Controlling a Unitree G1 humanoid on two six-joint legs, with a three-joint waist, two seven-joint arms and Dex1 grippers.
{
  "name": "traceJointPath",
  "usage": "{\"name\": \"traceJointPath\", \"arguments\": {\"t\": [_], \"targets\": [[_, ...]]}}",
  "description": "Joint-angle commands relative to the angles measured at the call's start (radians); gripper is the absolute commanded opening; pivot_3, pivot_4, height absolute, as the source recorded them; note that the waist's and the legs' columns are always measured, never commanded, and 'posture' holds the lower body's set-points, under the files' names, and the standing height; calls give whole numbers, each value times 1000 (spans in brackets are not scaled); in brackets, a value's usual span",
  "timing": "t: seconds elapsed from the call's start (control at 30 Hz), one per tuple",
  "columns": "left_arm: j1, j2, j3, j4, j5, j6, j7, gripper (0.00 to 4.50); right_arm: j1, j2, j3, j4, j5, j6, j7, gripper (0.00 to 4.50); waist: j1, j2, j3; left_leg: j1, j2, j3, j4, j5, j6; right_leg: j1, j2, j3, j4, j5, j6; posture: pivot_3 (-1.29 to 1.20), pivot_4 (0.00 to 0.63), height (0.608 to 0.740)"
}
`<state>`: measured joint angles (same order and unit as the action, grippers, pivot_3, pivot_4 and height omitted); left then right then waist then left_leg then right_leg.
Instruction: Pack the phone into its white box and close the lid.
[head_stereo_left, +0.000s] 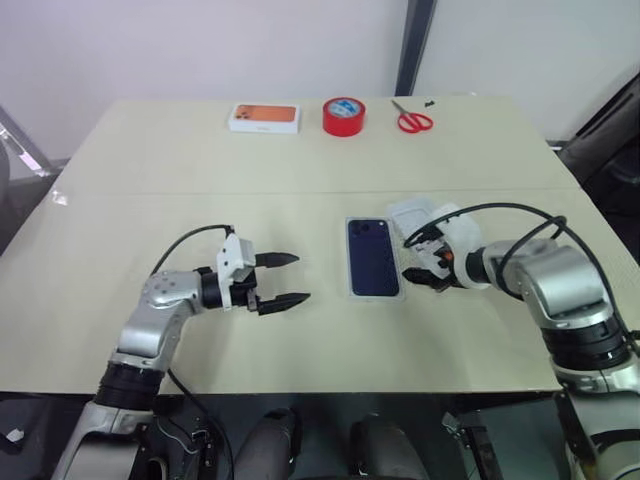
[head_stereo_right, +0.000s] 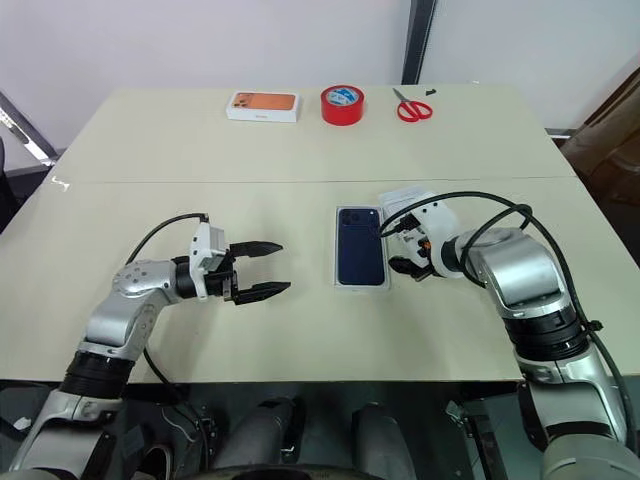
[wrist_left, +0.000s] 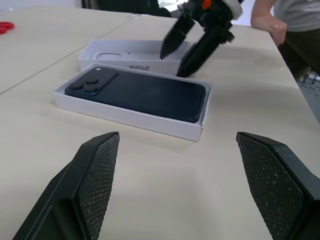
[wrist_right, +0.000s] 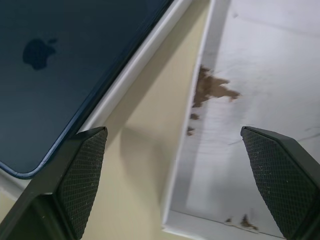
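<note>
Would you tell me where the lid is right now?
The lid lies open side up on the table's right part, just beside the white box holding the phone, under the right gripper.

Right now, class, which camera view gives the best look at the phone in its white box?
The left wrist view: the phone lies whole in the white box, back up, its camera cluster clear. Both eye views show it whole from above but small. The right wrist view shows just part of its back with the logo.

Past my spread left pincer (wrist_left: 175, 185), the phone (wrist_left: 137, 92) lies camera-side up in the white box (wrist_left: 125, 116); the lid (wrist_left: 132, 57) sits behind, the right pincer (wrist_left: 182, 50) over it.
</note>
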<state>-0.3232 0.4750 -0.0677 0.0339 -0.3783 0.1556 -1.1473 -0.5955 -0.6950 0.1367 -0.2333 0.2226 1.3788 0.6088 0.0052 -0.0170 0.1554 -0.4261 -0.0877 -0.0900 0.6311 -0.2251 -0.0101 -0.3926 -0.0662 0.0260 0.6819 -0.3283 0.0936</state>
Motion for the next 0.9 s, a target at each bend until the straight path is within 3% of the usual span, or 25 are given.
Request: {"name": "traceJointPath", "arguments": {"t": [0.03,0.1,0.33,0.73,0.9], "targets": [[6,-14,-14,-57,7,-23,25,3990,-6,-4,-7,-28,11,6,-22,4248,0,0,0,0,0,0,0,0,0,0,0,0,0,0,0,0,150,734],[15,-20,-19,-64,12,-29,38,4009,-2,-7,-3,-23,8,4,-33,3665,-1,0,0,0,0,0,0,0,0,0,0,0,0,0,0,0,150,734],[18,-33,-24,-72,21,-36,84,4009,34,38,-36,-1,4,34,-103,131,-1,0,0,1,0,0,0,0,0,1,0,0,0,0,0,0,150,734],[-3,-22,-11,-47,23,-36,103,4009,-42,134,-149,44,-19,10,-229,55,-9,0,0,1,0,0,0,0,0,1,0,0,0,0,0,0,150,734],[-29,-16,19,-29,6,-12,131,4009,-118,287,-316,59,111,-114,-189,55,-21,1,0,0,0,0,-1,0,0,-1,1,0,1,0,0,0,150,734]]}}
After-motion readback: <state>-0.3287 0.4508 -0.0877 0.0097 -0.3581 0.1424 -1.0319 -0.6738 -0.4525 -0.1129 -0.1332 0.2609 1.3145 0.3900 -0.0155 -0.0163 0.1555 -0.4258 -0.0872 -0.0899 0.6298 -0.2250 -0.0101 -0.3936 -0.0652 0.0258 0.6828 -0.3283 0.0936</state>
